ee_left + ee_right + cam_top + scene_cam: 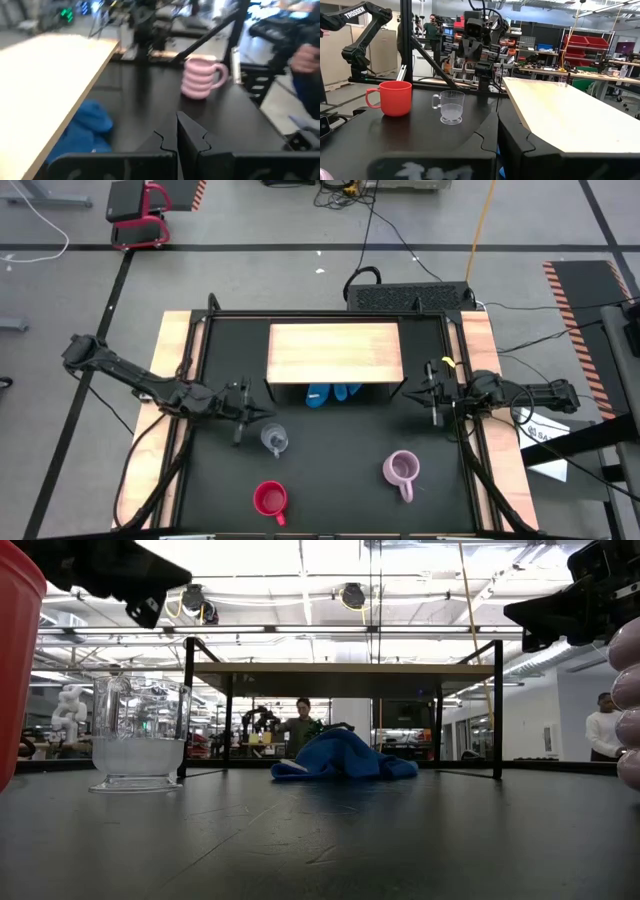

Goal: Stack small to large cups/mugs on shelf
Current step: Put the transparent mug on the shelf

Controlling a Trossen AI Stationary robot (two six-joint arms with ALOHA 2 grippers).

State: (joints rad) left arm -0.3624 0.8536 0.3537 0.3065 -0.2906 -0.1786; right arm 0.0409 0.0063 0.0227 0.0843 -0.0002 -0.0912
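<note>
The small clear glass cup (275,440) stands upright on the black tabletop, left of centre. The red mug (270,499) stands near the front edge. The lilac mug (401,470) with its handle stands at the front right. The shelf (335,352) with its light wooden top stands at the back centre. My left gripper (246,412) is shut and empty, hovering just left of and behind the glass cup. My right gripper (432,393) is shut and empty beside the shelf's right end.
A blue cloth (333,393) lies under the shelf at its front edge. Wooden side boards (172,350) flank the black tabletop. People stand in the room beyond the table in the low view (300,725).
</note>
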